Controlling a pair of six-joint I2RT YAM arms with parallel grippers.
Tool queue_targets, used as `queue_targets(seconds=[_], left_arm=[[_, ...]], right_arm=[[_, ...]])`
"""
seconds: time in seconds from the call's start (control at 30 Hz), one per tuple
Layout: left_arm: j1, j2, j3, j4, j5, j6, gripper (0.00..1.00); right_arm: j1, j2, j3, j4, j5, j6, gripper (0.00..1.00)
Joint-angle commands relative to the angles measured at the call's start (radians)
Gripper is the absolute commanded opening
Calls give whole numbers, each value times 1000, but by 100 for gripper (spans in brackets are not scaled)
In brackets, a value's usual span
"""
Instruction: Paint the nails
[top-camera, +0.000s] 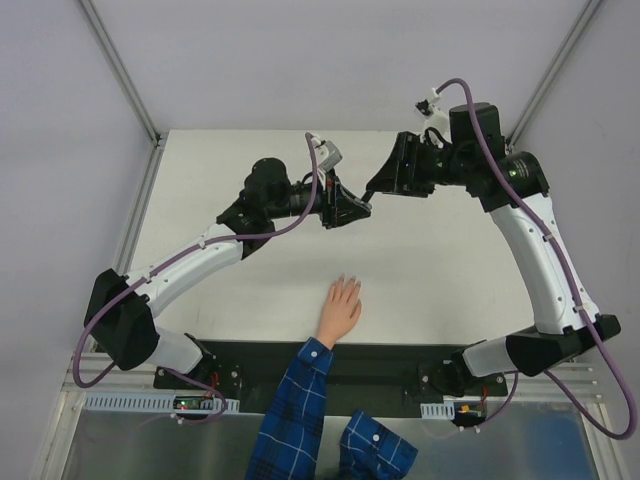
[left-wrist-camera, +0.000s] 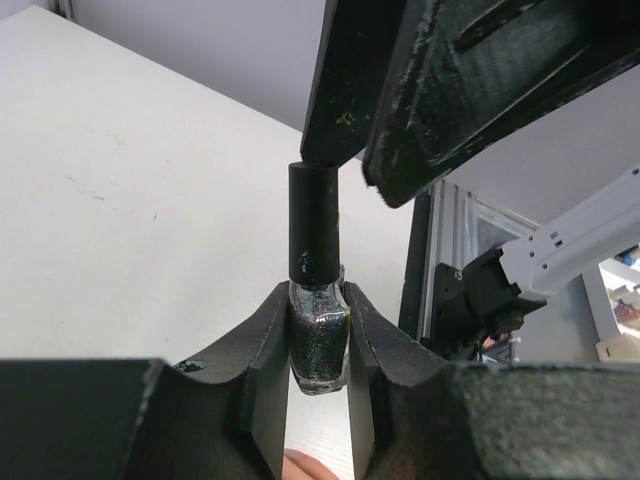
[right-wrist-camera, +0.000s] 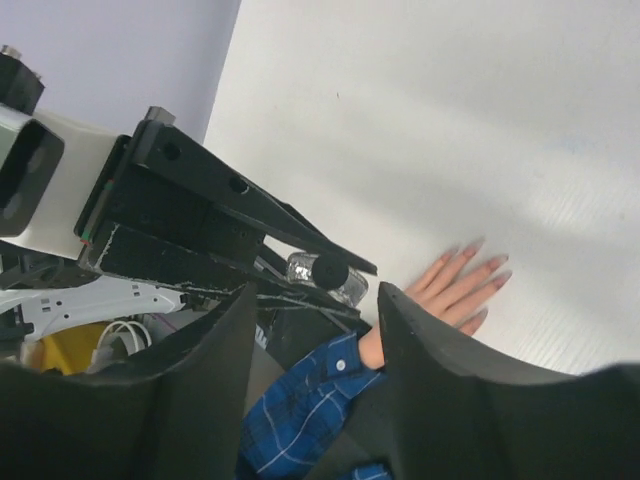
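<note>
A light-skinned hand (top-camera: 340, 305) in a blue plaid sleeve (top-camera: 300, 400) lies flat, palm down, on the white table (top-camera: 450, 260). Its nails (right-wrist-camera: 497, 262) are pale pink on spread fingers. My left gripper (top-camera: 350, 210) is shut on a small dark glitter bottle (left-wrist-camera: 318, 340) with a tall black cap (left-wrist-camera: 314, 225), held above the table beyond the hand. My right gripper (top-camera: 378, 190) is open, its fingers (left-wrist-camera: 440, 90) right at the cap's top. In the right wrist view the cap (right-wrist-camera: 330, 271) shows end-on beyond my right gripper (right-wrist-camera: 317, 292).
A black base plate (top-camera: 400, 360) runs along the near edge by the arm bases. Metal frame posts (top-camera: 120, 70) rise at the table's back corners. A second plaid sleeve (top-camera: 380, 445) shows at the bottom.
</note>
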Motion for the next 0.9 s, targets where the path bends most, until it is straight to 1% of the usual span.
queue_targets(seconds=[0.0,0.1,0.27,0.3,0.37,0.4,0.5,0.53,0.57,0.6,0.63,0.67,0.7,0.73,0.77,0.8,0.87], left_arm=[[4,-45,-13,145,-34,-86,0],[4,-54,-26,173,-71,-78,0],[4,-61,-15,173,-83,-57,0],[4,-62,-16,173,-84,-57,0],[4,-68,-21,177,-87,-57,0],[4,-71,-23,182,-89,-57,0],[5,-76,-30,215,-75,-61,0],[7,-80,-45,242,-49,-81,0],[10,-85,-62,293,-22,-101,0],[18,-94,-87,362,6,-135,0],[37,-100,-131,515,44,-223,0],[50,-102,-148,576,58,-269,0],[60,-99,-162,631,70,-314,0],[77,-96,-176,723,87,-392,0],[82,-93,-176,751,115,-425,0],[87,-85,-171,769,135,-449,0],[90,-78,-142,777,194,-494,0]], right_arm=[[24,42,48,83,-9,54,46],[44,51,72,81,20,50,44],[61,62,86,78,55,50,41],[62,65,83,78,58,50,39],[68,76,83,77,60,46,30],[71,76,83,77,60,37,22],[74,68,59,90,74,19,10],[74,54,48,101,71,-8,1],[67,47,34,113,23,-30,1],[61,34,-16,176,-35,-55,0],[56,19,-49,226,-114,-116,1],[47,-16,-102,291,-335,-153,0],[48,-44,-204,428,-438,-194,0],[47,-65,-257,486,-503,-231,0],[39,-70,-288,541,-611,-195,0],[38,-66,-309,678,-671,-134,0],[45,-61,-357,794,-736,-19,0]])
